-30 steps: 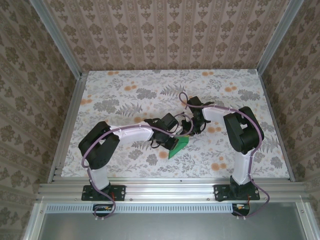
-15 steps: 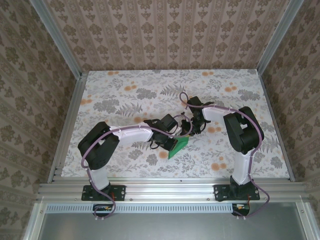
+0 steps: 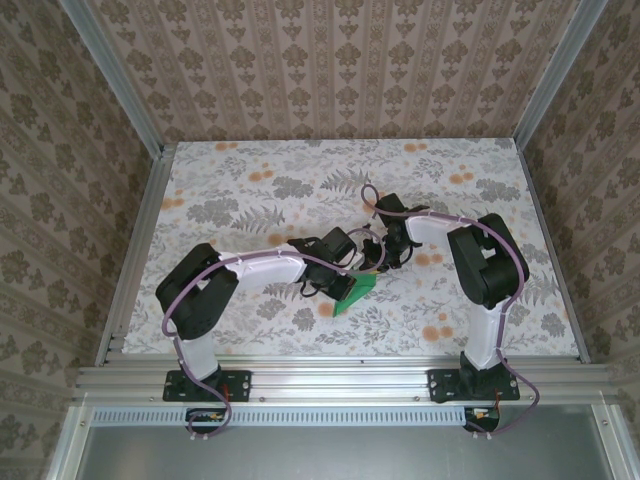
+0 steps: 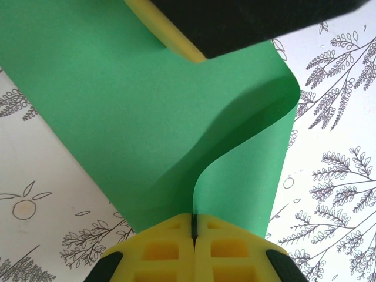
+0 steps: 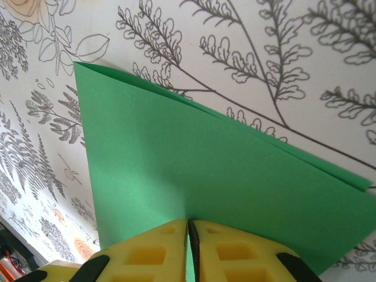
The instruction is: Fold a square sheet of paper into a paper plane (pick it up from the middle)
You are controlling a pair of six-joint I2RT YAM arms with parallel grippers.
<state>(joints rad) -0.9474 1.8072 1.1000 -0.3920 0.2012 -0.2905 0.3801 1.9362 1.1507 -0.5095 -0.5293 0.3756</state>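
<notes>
The square sheet of paper (image 3: 356, 292) is bright green and hangs just above the middle of the tabletop, held by my left gripper. My left gripper (image 3: 343, 281) is shut on one edge of it. In the left wrist view the sheet (image 4: 135, 111) curls up out of the pinch of my left gripper (image 4: 194, 220), and a yellow-and-black finger (image 4: 170, 32) of the right gripper presses on its far end. My right gripper (image 3: 377, 262) is slightly open at the paper. In the right wrist view the paper (image 5: 205, 164) lies doubled, two layers with slightly offset edges, in front of my right gripper (image 5: 189, 224).
The floral-patterned tabletop (image 3: 250, 190) stretches around the arms, bounded by aluminium rails (image 3: 330, 378) at the near edge and patterned walls on the other three sides. Purple cables (image 3: 370, 195) loop off both arms.
The paper's lower corner and my left gripper have crept slightly left. My left grip is unchanged.
</notes>
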